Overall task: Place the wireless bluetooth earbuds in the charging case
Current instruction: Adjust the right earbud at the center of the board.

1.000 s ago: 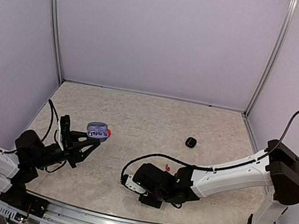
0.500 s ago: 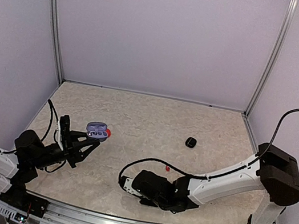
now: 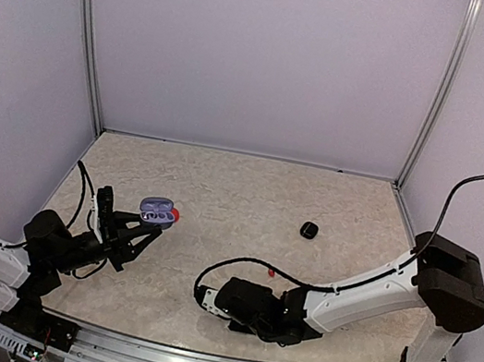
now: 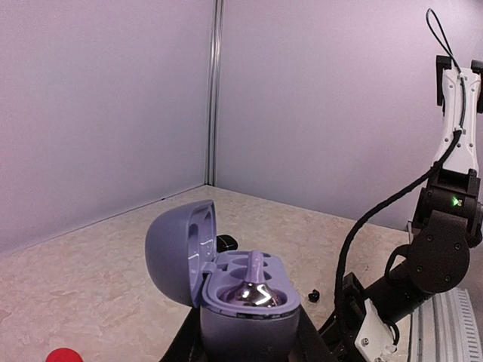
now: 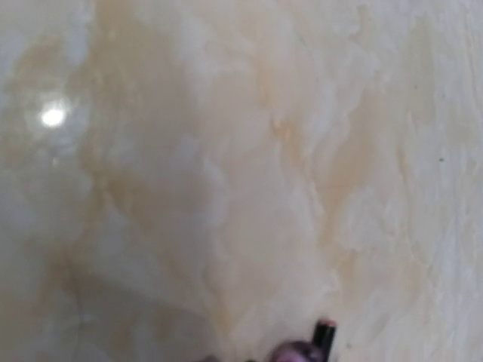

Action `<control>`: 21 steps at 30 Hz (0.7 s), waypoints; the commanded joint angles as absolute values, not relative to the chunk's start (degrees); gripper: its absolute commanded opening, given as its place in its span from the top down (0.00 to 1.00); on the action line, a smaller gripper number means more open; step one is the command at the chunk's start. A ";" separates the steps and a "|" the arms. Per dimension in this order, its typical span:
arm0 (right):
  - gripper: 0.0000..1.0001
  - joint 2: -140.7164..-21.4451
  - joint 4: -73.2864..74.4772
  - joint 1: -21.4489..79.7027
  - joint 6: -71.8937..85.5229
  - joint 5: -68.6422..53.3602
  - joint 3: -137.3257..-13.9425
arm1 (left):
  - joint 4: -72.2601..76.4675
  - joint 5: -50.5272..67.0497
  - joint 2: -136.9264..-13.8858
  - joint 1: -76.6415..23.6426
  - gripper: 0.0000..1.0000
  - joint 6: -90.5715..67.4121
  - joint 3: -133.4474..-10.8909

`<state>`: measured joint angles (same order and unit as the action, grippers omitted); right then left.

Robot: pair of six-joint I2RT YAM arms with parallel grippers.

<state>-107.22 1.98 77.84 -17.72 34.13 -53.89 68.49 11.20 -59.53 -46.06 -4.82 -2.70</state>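
Observation:
My left gripper [image 3: 148, 225] is shut on the base of a lavender charging case [image 4: 245, 302], held up off the table with its lid open. One silvery earbud [image 4: 254, 290] sits in the case's near slot. My right gripper [image 3: 204, 297] is down on the table at front centre. Its fingers are out of frame in the right wrist view. A small earbud [image 5: 321, 339] with a dark stem shows at that view's bottom edge, where the shut jaws meet. A tiny black and red earbud [image 3: 271, 271] lies loose on the table.
A black case [image 3: 309, 229] lies at mid right on the marble table top [image 3: 240, 190]. Something red [image 3: 176, 215] shows just behind the held case. Plain walls close in the back and both sides. The right arm [image 3: 364, 287] stretches low across the front.
The right gripper has shifted a little and closed its jaws. The left gripper and the case have stayed still.

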 commanded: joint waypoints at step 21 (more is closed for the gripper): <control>1.00 -91.02 0.66 70.78 -9.97 21.31 -46.99 | 69.67 11.34 -61.05 -45.79 1.00 -4.13 -4.04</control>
